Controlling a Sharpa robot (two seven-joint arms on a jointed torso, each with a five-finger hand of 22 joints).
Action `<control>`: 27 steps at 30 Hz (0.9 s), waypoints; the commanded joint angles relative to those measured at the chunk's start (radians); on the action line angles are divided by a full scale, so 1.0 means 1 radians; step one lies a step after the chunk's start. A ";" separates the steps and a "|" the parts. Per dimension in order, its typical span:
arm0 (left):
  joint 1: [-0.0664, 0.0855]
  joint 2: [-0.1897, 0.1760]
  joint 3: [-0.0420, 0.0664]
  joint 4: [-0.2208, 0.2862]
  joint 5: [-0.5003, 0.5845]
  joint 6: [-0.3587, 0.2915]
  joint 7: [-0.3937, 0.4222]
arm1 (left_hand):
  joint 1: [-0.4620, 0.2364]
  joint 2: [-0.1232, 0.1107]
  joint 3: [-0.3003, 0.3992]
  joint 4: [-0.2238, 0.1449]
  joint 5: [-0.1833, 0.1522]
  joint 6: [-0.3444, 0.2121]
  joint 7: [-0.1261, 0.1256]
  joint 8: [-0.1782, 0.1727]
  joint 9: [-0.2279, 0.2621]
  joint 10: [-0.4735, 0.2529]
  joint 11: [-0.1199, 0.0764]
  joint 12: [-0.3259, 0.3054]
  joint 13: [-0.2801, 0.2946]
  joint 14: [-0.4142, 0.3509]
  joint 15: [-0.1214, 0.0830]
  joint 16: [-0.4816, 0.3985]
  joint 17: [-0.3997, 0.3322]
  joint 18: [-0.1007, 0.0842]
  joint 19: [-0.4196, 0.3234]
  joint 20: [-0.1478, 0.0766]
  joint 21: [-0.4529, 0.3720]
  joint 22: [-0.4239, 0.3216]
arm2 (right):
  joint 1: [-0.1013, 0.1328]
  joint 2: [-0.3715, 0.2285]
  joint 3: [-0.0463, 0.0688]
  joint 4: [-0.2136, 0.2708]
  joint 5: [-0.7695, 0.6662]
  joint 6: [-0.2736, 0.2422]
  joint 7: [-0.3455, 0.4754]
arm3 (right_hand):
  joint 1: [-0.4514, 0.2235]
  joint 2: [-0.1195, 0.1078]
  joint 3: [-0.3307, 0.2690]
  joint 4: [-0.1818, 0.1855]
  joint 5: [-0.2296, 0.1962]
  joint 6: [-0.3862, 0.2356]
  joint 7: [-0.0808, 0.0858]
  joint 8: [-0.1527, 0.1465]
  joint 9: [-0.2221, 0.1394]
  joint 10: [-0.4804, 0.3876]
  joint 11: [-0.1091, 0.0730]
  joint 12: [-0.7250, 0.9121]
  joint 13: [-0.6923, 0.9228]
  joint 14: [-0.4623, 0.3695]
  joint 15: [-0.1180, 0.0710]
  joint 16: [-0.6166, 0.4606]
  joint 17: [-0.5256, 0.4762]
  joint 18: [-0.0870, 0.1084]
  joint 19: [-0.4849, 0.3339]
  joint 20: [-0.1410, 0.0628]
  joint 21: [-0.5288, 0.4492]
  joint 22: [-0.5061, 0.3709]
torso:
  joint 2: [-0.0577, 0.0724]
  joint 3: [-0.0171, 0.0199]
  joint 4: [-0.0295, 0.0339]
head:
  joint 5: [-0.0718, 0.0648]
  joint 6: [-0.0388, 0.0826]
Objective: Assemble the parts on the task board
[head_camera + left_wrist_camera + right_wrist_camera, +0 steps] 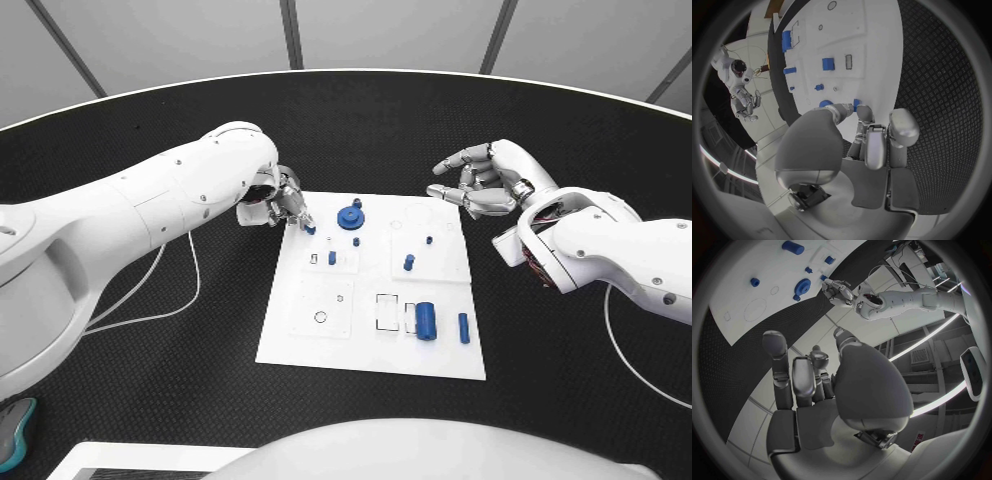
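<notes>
Lying flat on board (pixel 296 345), toward near right corner: thick cylinder (pixel 426 320) and thin pin (pixel 463 327), side by side but apart, just beside outlined slots (pixel 387 311). Judged to be lying loose there, not yet seated, with slots showing where such parts belong.

Standing upright across middle of board: short pegs (pixel 408 262), apparently already sitting in their holes.

Sitting near far edge: round knob (pixel 351 216), stem pointing up, well apart from cylinder and pin.

Reaching down onto far left corner of board: left hand (pixel 281 208), fingertips (pixel 864 112) bunching together at corner peg (pixel 309 229). Touching it or lying just beside it; not possible to tell whether gripping peg or merely closing around it. Judged to be working a fine pinch, hence tips drawn together and palm riding high, leaving neighbouring knob undisturbed.

Hovering over bare table (pixel 188 380) beyond far right corner of board: right hand (pixel 483 180), fingers loosely curled and spread apart, holding nothing, well clear of every part. Probably standing off to give left hand room, while sitting on the side nearer to cylinder and pin.

Judging progress: assembly partly done, with loose parts and vacant slots remaining. Requiring next, most likely, a steady shift of corner peg inward across board, guarding against tilting or slipping off board edge.
</notes>
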 commanded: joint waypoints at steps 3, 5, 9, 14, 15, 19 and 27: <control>0.000 -0.002 0.000 0.000 0.016 -0.001 0.001 | -0.048 -0.019 0.185 -0.138 0.017 -0.002 0.008 -0.003 0.001 -0.007 0.009 -0.005 -0.009 0.071 0.010 0.007 0.124 -0.013 -0.003 0.012 0.008 0.003 | 0.000 0.001 0.000 -0.001 0.000 0.000 0.001 | -0.004 0.003 -0.004 0.000 0.006 0.003 0.000 0.004 -0.001 0.005 -0.001 0.005 0.001 0.006 -0.010 -0.003 0.001 0.012 0.009 0.001 -0.001 0.001 | -0.001 0.0005 0.0002 | 0.001 0.000; 0.000 -0.003 0.000 0.000 0.036 -0.004 0.002 | -0.060 -0.022 0.203 -0.151 0.019 0.001 0.009 -0.003 0.001 -0.008 0.010 -0.005 -0.010 0.070 0.011 0.007 0.124 -0.013 -0.004 0.013 0.008 0.002 | 0.000 0.002 0.000 -0.001 0.000 0.000 0.001 | -0.005 0.004 -0.004 0.000 0.006 0.004 0.000 0.004 -0.002 0.007 -0.001 0.007 0.003 0.006 -0.010 -0.003 0.002 0.012 0.011 0.001 0.000 0.002 | -0.001 0.0007 0.0004 | 0.001 0.000; 0.000 -0.009 0.000 0.002 0.084 -0.022 0.006 | -0.075 -0.024 0.221 -0.168 0.019 0.009 0.007 0.003 0.006 0.001 0.009 0.004 0.000 0.068 0.011 0.004 0.115 -0.013 -0.003 0.014 0.011 0.006 | 0.000 0.002 0.000 -0.002 0.000 0.000 0.001 | -0.005 0.004 -0.004 0.000 0.006 0.004 0.000 0.004 -0.002 0.007 -0.001 0.007 0.003 0.006 -0.010 -0.003 0.002 0.012 0.011 0.001 0.000 0.002 | -0.001 0.0002 0.0005 | 0.001 0.000; 0.000 -0.023 0.000 0.014 0.160 -0.037 0.003 | -0.096 -0.032 0.230 -0.186 0.017 0.020 0.002 0.018 0.017 0.019 0.004 0.017 0.016 0.066 0.007 0.000 0.102 -0.013 -0.003 0.011 0.012 0.007 | 0.000 0.002 0.000 -0.003 0.000 0.000 0.002 | -0.005 0.004 -0.004 0.000 0.006 0.004 0.000 0.004 -0.002 0.007 -0.001 0.007 0.003 0.006 -0.010 -0.003 0.002 0.012 0.011 0.001 0.000 0.002 | -0.002 0.0003 0.0008 | 0.002 0.000; 0.000 -0.027 0.000 0.019 0.175 -0.038 0.002 | -0.098 -0.033 0.230 -0.188 0.017 0.020 0.001 0.019 0.018 0.020 0.003 0.018 0.017 0.066 0.007 0.000 0.102 -0.013 -0.003 0.011 0.012 0.007 | 0.000 0.002 0.000 -0.004 0.000 0.000 0.002 | -0.005 0.004 -0.004 0.000 0.006 0.004 0.000 0.004 -0.002 0.007 -0.001 0.007 0.003 0.006 -0.010 -0.003 0.002 0.012 0.011 0.001 0.000 0.002 | -0.003 0.0002 0.0011 | 0.002 -0.001; 0.001 -0.055 0.000 0.056 0.235 -0.044 -0.005 | -0.116 -0.046 0.225 -0.206 0.015 0.031 -0.005 0.033 0.028 0.042 -0.003 0.032 0.035 0.066 0.001 -0.001 0.100 -0.013 -0.004 0.007 0.012 0.006 | 0.000 0.001 0.000 -0.005 0.000 0.001 0.002 | -0.005 0.004 -0.004 0.000 0.006 0.004 0.000 0.004 -0.002 0.007 -0.001 0.007 0.003 0.006 -0.010 -0.003 0.002 0.012 0.011 0.001 0.000 0.002 | -0.003 0.0005 0.0013 | 0.005 0.000; 0.002 -0.120 0.000 0.142 0.286 -0.068 -0.005 | -0.158 -0.082 0.256 -0.232 0.353 0.071 -0.021 0.036 0.029 0.087 -0.019 0.056 0.071 0.069 -0.014 0.004 0.110 -0.014 -0.001 -0.009 0.018 0.010 | 0.000 -0.002 0.000 -0.008 0.000 0.001 0.003 | -0.005 0.004 -0.004 0.000 0.006 0.004 0.000 0.004 -0.002 0.007 -0.001 0.007 0.003 0.006 -0.010 -0.003 0.002 0.012 0.011 0.001 0.000 0.002 | -0.008 -0.0006 0.0028 | 0.007 -0.002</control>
